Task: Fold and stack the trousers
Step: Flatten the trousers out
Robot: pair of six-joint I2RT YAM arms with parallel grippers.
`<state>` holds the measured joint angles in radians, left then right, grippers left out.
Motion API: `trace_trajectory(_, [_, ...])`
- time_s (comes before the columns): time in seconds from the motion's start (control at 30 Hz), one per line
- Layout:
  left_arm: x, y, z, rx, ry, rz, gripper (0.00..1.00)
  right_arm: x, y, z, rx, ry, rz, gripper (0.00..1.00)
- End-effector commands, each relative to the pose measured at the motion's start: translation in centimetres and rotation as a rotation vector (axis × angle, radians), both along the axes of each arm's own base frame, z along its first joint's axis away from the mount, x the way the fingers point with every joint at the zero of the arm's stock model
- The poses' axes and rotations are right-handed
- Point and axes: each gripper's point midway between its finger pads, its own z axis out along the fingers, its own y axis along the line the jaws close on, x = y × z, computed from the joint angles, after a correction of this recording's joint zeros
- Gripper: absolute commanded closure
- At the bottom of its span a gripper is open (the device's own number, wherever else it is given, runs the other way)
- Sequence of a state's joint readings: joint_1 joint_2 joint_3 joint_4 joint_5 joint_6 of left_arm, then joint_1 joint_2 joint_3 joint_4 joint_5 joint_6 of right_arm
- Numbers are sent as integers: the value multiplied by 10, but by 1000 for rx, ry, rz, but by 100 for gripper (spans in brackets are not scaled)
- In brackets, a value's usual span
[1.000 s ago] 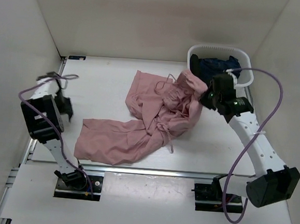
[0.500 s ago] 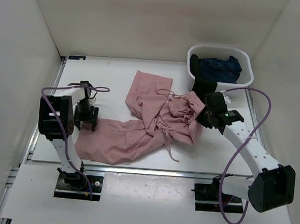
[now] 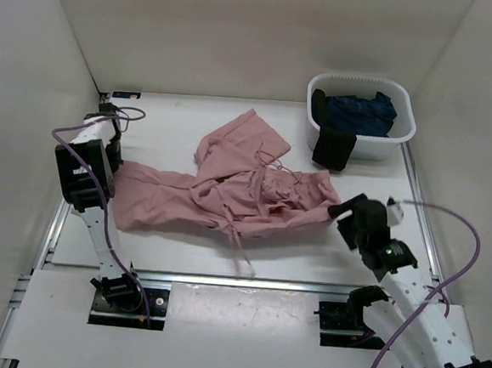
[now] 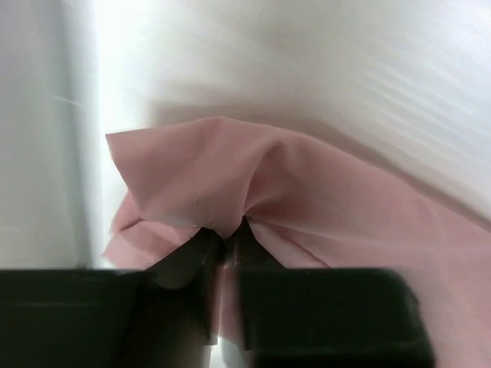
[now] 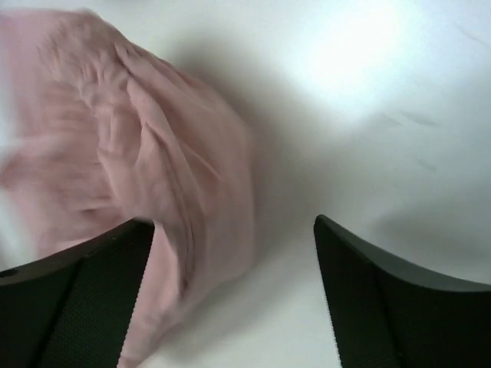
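Observation:
The dusty-pink trousers [image 3: 228, 191] lie stretched across the middle of the table, one leg running left and the other angled toward the back. Cords dangle off the front. My left gripper [image 3: 113, 167] sits at the far left end of the leg. In the left wrist view it [image 4: 226, 239] is shut on a pinched fold of the pink trousers [image 4: 253, 184]. My right gripper [image 3: 344, 212] stands open just right of the gathered waist. In the right wrist view its fingers [image 5: 77, 295] are wide apart, with the trousers' edge [image 5: 153, 161] lying loose beside the left one.
A white basket [image 3: 402, 132] with dark blue clothes stands at the back right, a black garment [image 3: 332, 148] hanging over its front wall. White walls close in the table on the left, the back and the right.
My left gripper shut on the leg end and pulled it left and back, stretching the trousers out. My right gripper let go of the waist and drew back toward the near right.

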<state>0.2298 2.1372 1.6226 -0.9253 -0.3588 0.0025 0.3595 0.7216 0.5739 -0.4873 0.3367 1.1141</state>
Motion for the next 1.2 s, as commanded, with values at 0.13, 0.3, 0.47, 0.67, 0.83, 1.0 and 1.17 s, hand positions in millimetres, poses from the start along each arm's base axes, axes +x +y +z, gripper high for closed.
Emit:
trace_trajectory(0.13, [-19, 13, 25, 83, 16, 27, 0, -69, -22, -107, 18, 304, -129, 1])
trace_trajectory(0.3, [-72, 34, 42, 52, 4, 130, 0, -46, -26, -60, -86, 190, -66, 1])
trace_trajectory(0.47, [-106, 42, 50, 24, -15, 198, 0, -4, -12, -9, -110, 51, 2, 5])
trace_trajectory(0.67, [-113, 51, 77, 50, -89, 232, 0, 55, 11, 11, -282, 170, 172, 2])
trace_trajectory(0.83, [-137, 67, 44, 0, -39, 323, 0, 98, 32, -21, -349, 333, 269, 2])
trace_trajectory(1.0, [-150, 71, -2, -65, 48, 365, 0, 107, 40, -62, -357, 484, 317, 4])
trace_trajectory(1.17, [-160, 65, -22, -81, 85, 366, 0, 72, 18, -84, -401, 628, 249, 3])
